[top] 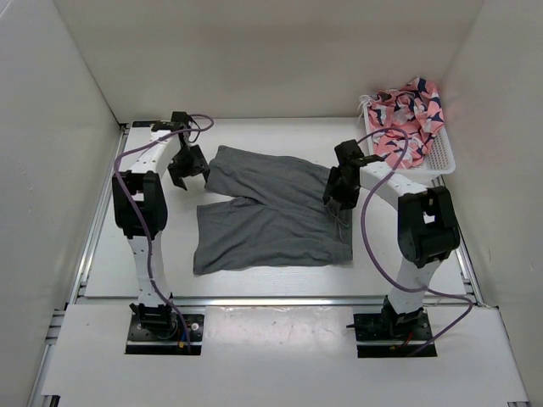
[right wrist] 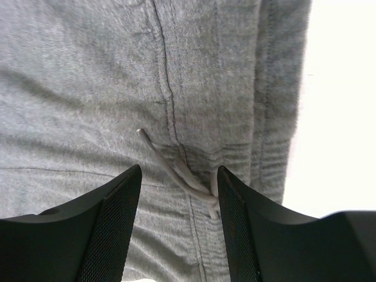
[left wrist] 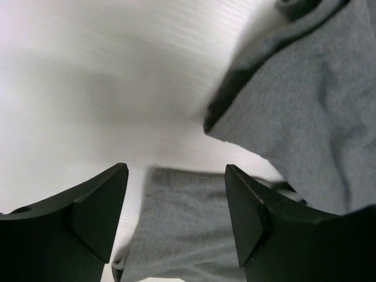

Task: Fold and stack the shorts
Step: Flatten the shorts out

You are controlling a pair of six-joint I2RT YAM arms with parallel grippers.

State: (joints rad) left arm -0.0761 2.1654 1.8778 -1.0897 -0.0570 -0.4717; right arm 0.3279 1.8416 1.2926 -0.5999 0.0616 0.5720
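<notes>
Over the shorts (top: 271, 216), left claw (left wrist: 176, 194) and right claw (right wrist: 179, 188) gape; neither grips.

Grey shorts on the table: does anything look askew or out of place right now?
The plain grey knit shorts lie flat but skewed: the far leg splays toward the back-left, apart from the near one, and the pale drawstring lies loose by the waistband. In the white basket, the pink patterned cloth heaps over the rim.
</notes>
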